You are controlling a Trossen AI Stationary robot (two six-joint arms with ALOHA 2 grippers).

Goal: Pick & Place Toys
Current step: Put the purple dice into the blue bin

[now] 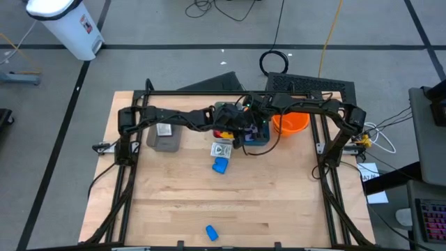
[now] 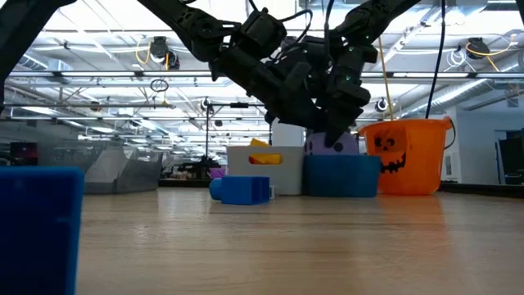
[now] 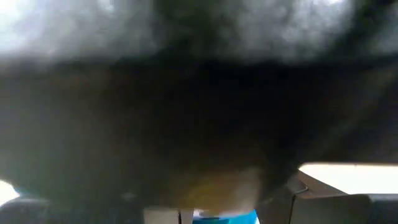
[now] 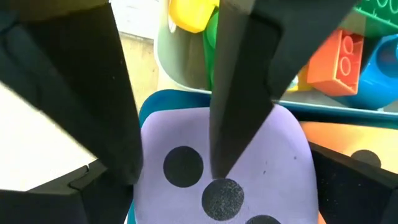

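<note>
Nearest your right wrist camera sat the purple die (image 4: 224, 168), dark-dotted, lying in the blue bin (image 2: 342, 176) at about twelve o'clock on the counter (image 1: 279, 202). Your right gripper (image 4: 177, 118) stood spread wide over it, clamped on nothing. The die looked light, stiff and smooth-faced; I'd take it across two opposite flat faces. Your left gripper (image 1: 233, 124), beside it, held something, but what I couldn't tell.

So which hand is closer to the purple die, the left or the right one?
The right. The right hand is open directly over the purple die, fingers straddling it; the left hand is beside it, over the neighbouring bin.
</note>
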